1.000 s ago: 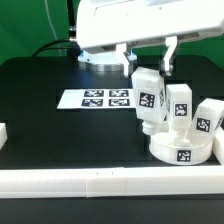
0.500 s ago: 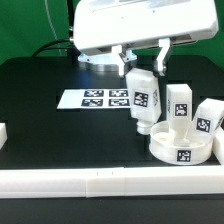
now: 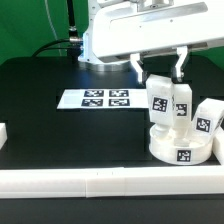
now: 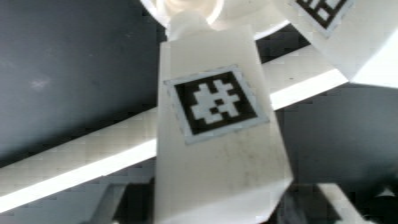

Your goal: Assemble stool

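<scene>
My gripper [image 3: 160, 72] is shut on a white block leg [image 3: 159, 100] and holds it upright by the top, its tag facing the camera. The leg's lower end is at the top of the round white seat [image 3: 181, 152], at the side toward the exterior view's left. I cannot tell whether it touches. A second leg [image 3: 181, 104] stands upright on the seat just behind. A third leg [image 3: 207, 118] leans at the seat's far right. In the wrist view the held leg [image 4: 222, 120] fills the middle, between my fingers [image 4: 121, 200].
The marker board [image 3: 95, 99] lies flat on the black table, to the left of the seat in the exterior view. A long white rail [image 3: 100, 181] runs along the front edge. A small white piece [image 3: 3, 133] sits at the left edge.
The arm has carried the held leg toward the exterior view's right, from beside the seat to over its left part. The grip has not changed.
</scene>
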You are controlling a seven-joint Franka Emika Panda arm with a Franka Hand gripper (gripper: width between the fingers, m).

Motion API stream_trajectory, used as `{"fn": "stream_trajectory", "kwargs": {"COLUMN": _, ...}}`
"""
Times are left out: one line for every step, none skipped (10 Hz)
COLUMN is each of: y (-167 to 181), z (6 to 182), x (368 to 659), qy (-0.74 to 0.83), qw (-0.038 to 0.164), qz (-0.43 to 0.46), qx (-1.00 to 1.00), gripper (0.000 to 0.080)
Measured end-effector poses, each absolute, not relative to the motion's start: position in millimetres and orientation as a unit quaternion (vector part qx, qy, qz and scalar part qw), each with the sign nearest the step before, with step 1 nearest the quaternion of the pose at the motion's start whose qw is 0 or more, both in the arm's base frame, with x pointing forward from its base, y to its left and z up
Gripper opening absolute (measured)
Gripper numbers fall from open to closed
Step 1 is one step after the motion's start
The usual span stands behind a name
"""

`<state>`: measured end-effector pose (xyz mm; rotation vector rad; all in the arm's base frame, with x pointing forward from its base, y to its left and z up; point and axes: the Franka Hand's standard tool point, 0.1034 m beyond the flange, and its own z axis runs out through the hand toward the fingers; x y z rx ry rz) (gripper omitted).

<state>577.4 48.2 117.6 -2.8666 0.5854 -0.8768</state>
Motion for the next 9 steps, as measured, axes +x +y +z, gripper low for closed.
{"fn": "stream_trajectory", "kwargs": {"y": 48.3, "z": 117.0, "x": 576.8, "qy": 0.191, "qw": 0.043, "qz": -0.287, "qx": -0.938, "gripper": 0.032}}
{"fn": "stream_trajectory", "kwargs": {"y": 49.7, "z": 114.8, "x": 573.6, "qy": 0.19, "qw": 0.043, "qz": -0.287, "qx": -0.938, "gripper": 0.032}}
{"fn": "stream_trajectory", "kwargs": {"y": 52.2, "z": 113.8, "x": 572.8, "qy": 0.188, "qw": 0.043, "qz": -0.286, "qx": -0.939, "gripper": 0.032}}
{"fn": "stream_trajectory", "kwargs": {"y": 51.8, "z": 113.7, "x": 572.9, "qy": 0.188, "qw": 0.043, "qz": -0.286, "qx": -0.939, "gripper": 0.032}}
{"fn": "stream_trajectory", "kwargs": {"y": 51.8, "z": 113.2, "x": 572.7, "qy": 0.188, "qw": 0.043, "qz": -0.285, "qx": -0.939, "gripper": 0.032}}
{"fn": "stream_trajectory", "kwargs": {"y": 51.8, "z": 112.3, "x": 572.3, "qy": 0.188, "qw": 0.043, "qz": -0.284, "qx": -0.939, "gripper": 0.032}}
{"fn": "stream_trajectory", "kwargs": {"y": 52.7, "z": 112.0, "x": 572.1, "qy": 0.188, "qw": 0.043, "qz": -0.284, "qx": -0.939, "gripper": 0.032}}
{"fn": "stream_trajectory", "kwargs": {"y": 52.0, "z": 110.6, "x": 571.7, "qy": 0.188, "qw": 0.042, "qz": -0.283, "qx": -0.94, "gripper": 0.032}}
{"fn": "stream_trajectory", "kwargs": {"y": 50.8, "z": 107.8, "x": 571.0, "qy": 0.188, "qw": 0.041, "qz": -0.282, "qx": -0.94, "gripper": 0.032}}
